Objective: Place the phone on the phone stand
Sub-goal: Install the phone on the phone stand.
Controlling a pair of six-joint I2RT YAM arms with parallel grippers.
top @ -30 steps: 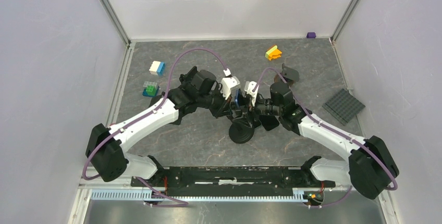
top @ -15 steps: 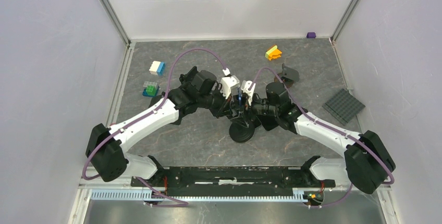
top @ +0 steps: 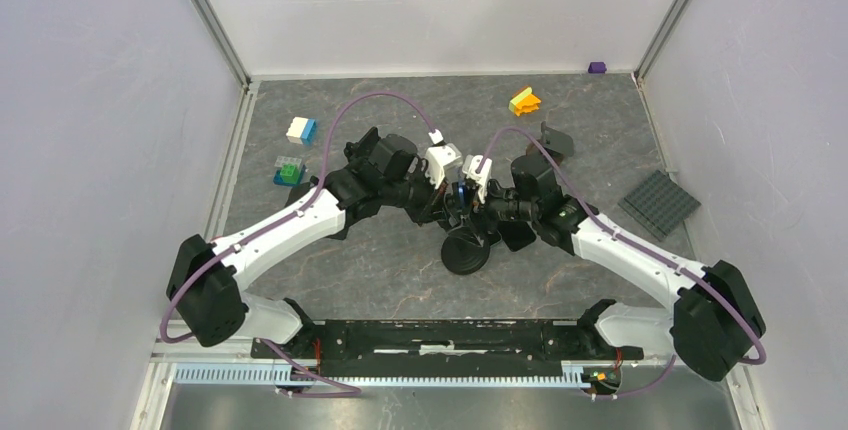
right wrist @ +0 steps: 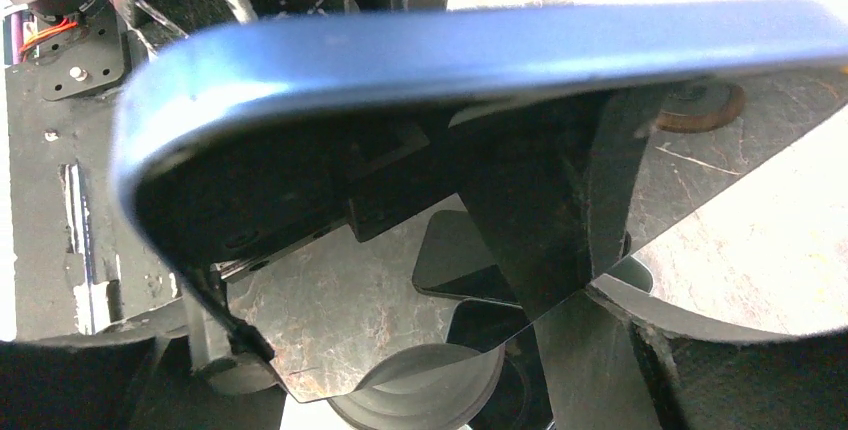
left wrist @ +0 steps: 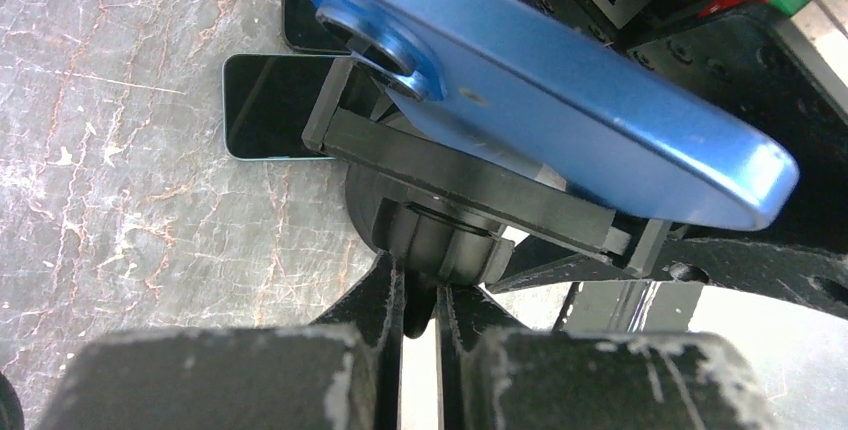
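Phone [left wrist: 560, 100]: gripped in right claw [top: 476, 208], long axis tilted across phone stand [left wrist: 470, 195] just ahead of left claw [left wrist: 420, 300], apparently pinching stand's stem.

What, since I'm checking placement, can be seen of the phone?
The phone is blue, with a glossy, metal-looking back, rounded corners and a ringed camera lens near one end. Its front looks dark and mirror-like in the right wrist view. It is tilted, lying along the cradle of the black stand, with one end by the cradle's lip; it seems to touch the cradle. The right pincer appears to grip it, though the contact is partly hidden.
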